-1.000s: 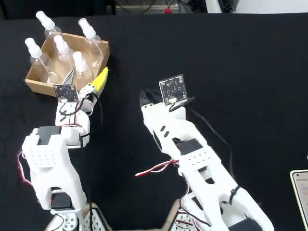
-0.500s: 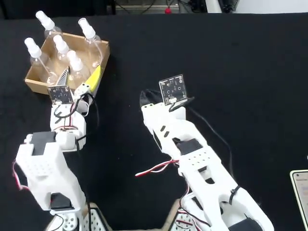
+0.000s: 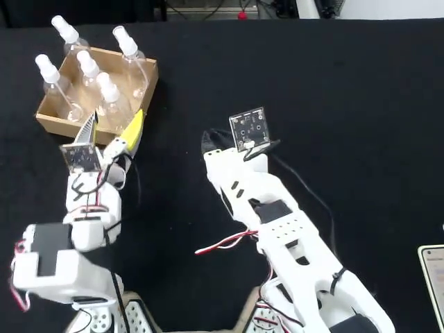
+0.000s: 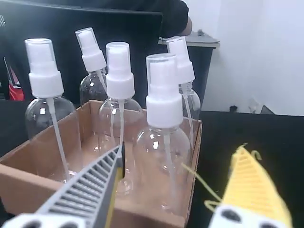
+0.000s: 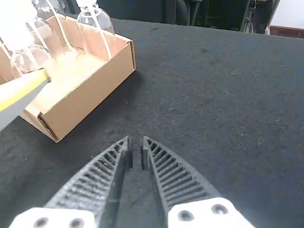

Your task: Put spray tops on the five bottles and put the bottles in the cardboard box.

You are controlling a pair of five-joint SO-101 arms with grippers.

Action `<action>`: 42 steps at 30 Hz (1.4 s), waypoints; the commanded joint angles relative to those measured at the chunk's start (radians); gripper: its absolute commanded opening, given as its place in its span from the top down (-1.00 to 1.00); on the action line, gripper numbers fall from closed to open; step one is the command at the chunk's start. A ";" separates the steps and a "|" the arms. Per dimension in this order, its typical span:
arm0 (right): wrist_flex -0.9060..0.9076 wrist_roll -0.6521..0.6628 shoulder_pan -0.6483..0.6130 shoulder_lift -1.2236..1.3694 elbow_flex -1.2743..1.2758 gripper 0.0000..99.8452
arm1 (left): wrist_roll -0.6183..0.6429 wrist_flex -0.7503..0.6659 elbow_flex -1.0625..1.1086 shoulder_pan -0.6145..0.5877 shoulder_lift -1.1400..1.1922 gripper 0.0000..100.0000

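Left gripper (image 3: 114, 119): I read its jaws as spread wide with nothing between them, tips at the near wall of the cardboard box (image 3: 55, 125). The five bottles (image 3: 87, 66) stand upright in the box just ahead of the tips, each with a spray top (image 4: 164, 90), the nearest bottle (image 4: 164, 142) in line with the gap. Right gripper (image 5: 136, 140): jaws all but together, a thin slit between them, gripping nothing, over the black table (image 5: 228, 95), the box well ahead of them, toward the left arm's side.
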 commanded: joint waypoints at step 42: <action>-0.028 0.008 -0.014 0.004 -0.050 0.92 | 0.008 0.838 0.337 -0.070 -0.611 0.94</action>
